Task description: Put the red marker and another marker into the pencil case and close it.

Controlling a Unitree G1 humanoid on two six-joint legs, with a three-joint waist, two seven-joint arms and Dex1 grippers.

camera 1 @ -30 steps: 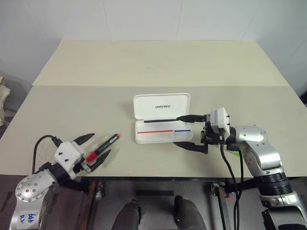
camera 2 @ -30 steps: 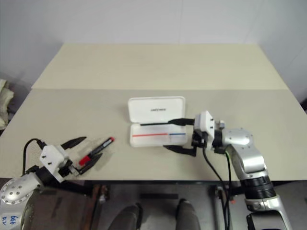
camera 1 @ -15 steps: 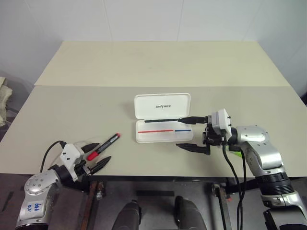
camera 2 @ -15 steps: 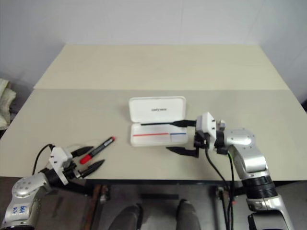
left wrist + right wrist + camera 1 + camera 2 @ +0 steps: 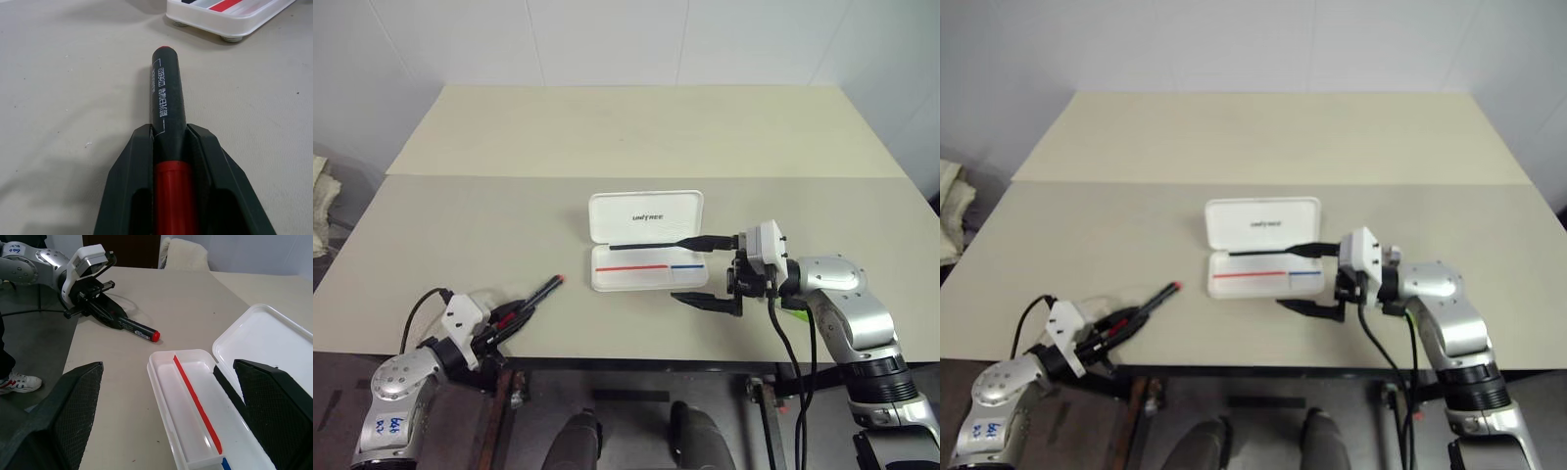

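The red marker [image 5: 533,299] lies on the table near the front left edge, its red tip toward the pencil case. My left gripper [image 5: 505,320] is shut on its rear end; both fingers [image 5: 132,166] press its red part while the black barrel [image 5: 166,88] sticks out ahead. The white pencil case [image 5: 598,276] lies open at mid-table, lid [image 5: 646,215] folded back. My right gripper [image 5: 677,269] stands open, one finger on each side of the case's right end. A sliver of bright green [image 5: 794,306] shows under my right forearm; the rest of the other marker is hidden.
Inside the case tray [image 5: 164,382] lie a thin red line [image 5: 195,401] and a short blue one [image 5: 684,265]. The table's front edge runs just under my left hand. Bare tabletop lies between the red marker and the case, and across the far half.
My left gripper's fingers, spread around the marker before, have shut on it, and the hand has sunk toward the table. The right arm and the case have stayed put.
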